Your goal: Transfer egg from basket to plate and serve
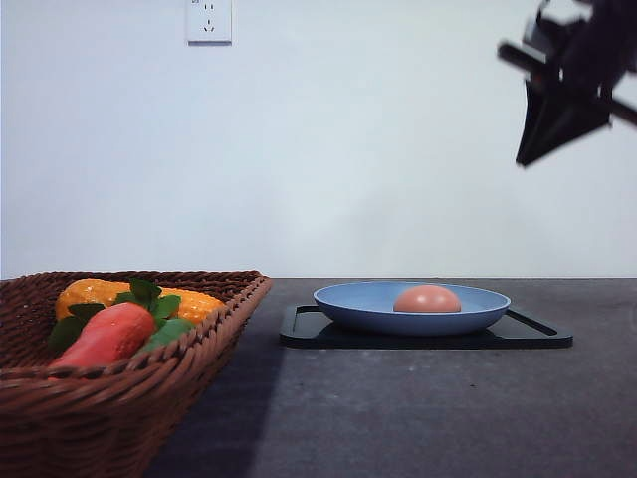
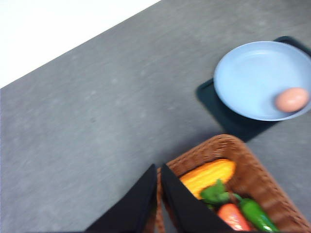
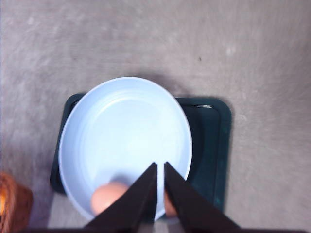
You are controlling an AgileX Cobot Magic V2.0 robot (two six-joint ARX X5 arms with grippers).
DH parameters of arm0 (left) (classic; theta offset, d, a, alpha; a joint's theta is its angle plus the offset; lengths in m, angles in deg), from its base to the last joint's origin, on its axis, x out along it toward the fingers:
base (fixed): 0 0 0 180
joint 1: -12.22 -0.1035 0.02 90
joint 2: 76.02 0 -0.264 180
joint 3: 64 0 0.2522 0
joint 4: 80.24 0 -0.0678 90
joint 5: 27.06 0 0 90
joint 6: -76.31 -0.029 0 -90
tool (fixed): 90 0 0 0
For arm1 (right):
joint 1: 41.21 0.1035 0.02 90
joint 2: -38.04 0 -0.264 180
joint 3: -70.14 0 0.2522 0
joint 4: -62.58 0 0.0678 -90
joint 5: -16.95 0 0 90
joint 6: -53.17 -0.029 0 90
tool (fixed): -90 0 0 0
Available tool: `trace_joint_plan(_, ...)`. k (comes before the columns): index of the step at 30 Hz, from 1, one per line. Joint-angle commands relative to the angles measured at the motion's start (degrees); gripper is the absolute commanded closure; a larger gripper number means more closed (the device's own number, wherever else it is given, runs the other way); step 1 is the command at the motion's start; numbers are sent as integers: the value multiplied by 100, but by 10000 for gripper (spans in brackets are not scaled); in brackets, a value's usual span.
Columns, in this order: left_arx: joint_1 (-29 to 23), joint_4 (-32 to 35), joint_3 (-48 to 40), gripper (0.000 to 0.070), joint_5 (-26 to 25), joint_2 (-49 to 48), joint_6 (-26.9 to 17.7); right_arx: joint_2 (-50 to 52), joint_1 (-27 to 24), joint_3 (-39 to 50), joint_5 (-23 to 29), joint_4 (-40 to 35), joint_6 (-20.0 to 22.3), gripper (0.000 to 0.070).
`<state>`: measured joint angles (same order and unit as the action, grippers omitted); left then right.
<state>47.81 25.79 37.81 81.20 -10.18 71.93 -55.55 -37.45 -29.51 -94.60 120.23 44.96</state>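
Note:
The reddish-brown egg (image 1: 427, 299) lies in the blue plate (image 1: 368, 309), which rests on a black tray. My right gripper (image 1: 528, 149) hangs high above the plate's right side, blurred. In the right wrist view its fingers (image 3: 160, 165) are shut and empty over the plate (image 3: 121, 126), partly hiding the egg (image 3: 108, 196). The wicker basket (image 1: 100, 418) stands at the front left. My left gripper (image 2: 158, 167) is shut and empty above the basket's rim (image 2: 209, 145). The left wrist view also shows the plate (image 2: 252, 77) and the egg (image 2: 291, 99) off to one side.
The basket holds a yellow corn cob (image 1: 95, 294), an orange-red carrot (image 1: 105, 337) with green leaves and a green vegetable (image 2: 257, 216). The black tray (image 1: 537, 334) sits under the plate. Dark table surface stretches between basket and tray. A white wall stands behind.

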Motion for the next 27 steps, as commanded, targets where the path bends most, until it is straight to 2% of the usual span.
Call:
trace_joint_plan(1,-157,98,41,700,41,37,-96,192,142,-104,273,114,194,700)
trace_joint_plan(7,-1052,530,-429,700,-181,-122,-94,1057,747,136,1011,274,411,700)
trace_joint_plan(12,-1679,1366,-1367,700,-712,-667,-64,2006,1265,911,1581,-242,411,700)
trace_joint_plan(16,-1976,2317,-2453,700,-1044,-1343,-18,2933,1628,1985,2033,-1261,411,700)
trace_joint_plan(21,-2052,3331,-3934,700,-1123,-2328,416,4135,1971,3626,2838,-2973,418,700)
trace_joint_plan(24,-2052,3692,-4684,700,-1134,-2936,657,4754,2080,4504,3067,-3721,462,700)
trace_joint_plan(27,-2052,3718,-5123,700,-1272,-3474,709,5238,2089,5180,3109,-4167,461,700)
